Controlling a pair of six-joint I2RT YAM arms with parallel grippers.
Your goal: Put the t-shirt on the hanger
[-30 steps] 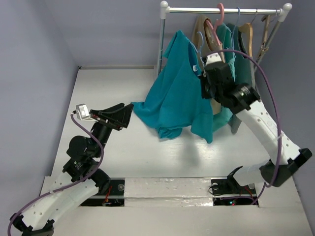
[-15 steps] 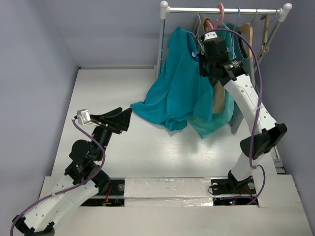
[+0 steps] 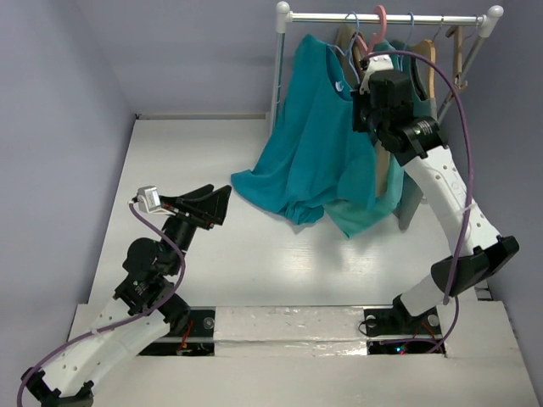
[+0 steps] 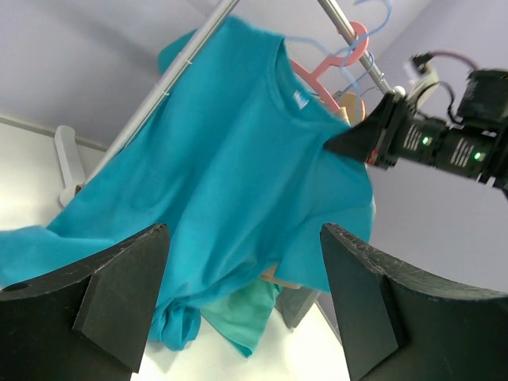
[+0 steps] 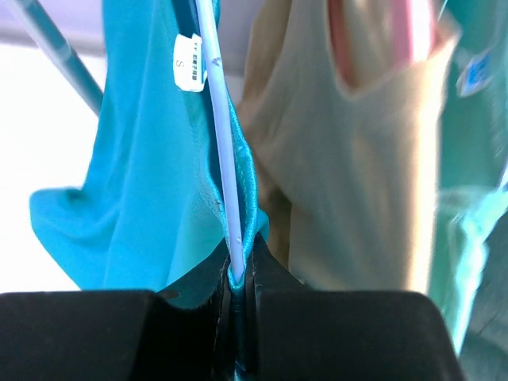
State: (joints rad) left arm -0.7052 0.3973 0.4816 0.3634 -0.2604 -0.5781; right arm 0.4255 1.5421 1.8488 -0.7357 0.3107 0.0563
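The teal-blue t-shirt [image 3: 310, 144] hangs from the thin light-blue hanger [image 5: 216, 119], close under the rack rail. Its lower part trails onto the table. My right gripper [image 3: 365, 91] is shut on the hanger wire and on a fold of the shirt's fabric [image 5: 135, 159]; in the right wrist view the gripper [image 5: 238, 274] pinches both. The pale neck label [image 5: 189, 62] shows beside the wire. My left gripper [image 3: 222, 203] is open and empty, high over the table, left of the shirt. In the left wrist view the gripper [image 4: 244, 238] faces the t-shirt [image 4: 230, 159].
The rack rail [image 3: 407, 18] and its left post [image 3: 277, 76] stand at the back. A pink hanger [image 3: 379, 21], a beige shirt [image 5: 349, 159], greener teal tops [image 3: 392, 64] and a wooden hanger [image 3: 426, 59] hang right of the t-shirt.
My right gripper has risen toward the rail with the hanger and t-shirt, so less of the shirt lies on the table. My left arm has barely moved.
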